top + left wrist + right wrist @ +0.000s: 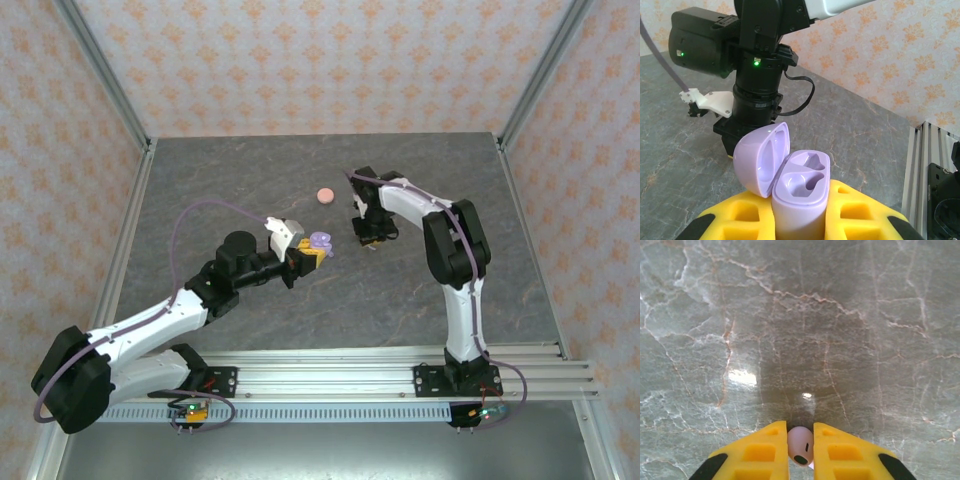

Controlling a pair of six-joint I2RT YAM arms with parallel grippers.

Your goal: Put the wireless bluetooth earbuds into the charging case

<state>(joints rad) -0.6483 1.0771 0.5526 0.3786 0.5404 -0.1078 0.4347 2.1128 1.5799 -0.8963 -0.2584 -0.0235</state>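
A lilac charging case (801, 202) stands upright between the yellow fingers (860, 212) of my left gripper (800, 215), which is shut on it. Its lid (762, 160) hangs open to the left and both sockets are empty. From above, that case (321, 242) sits at the tip of my left gripper (307, 254) near the table's middle. My right gripper (801, 432) is shut on one small pale pinkish-lilac earbud (800, 446), just above the stone surface. In the top view my right gripper (367, 238) points down, a short way right of the case.
A round salmon-pink case (325, 195) lies closed on the grey marbled table (240, 180), behind the two grippers. The right arm's black wrist (757, 75) stands close behind the lilac case. Patterned walls close in the table on three sides.
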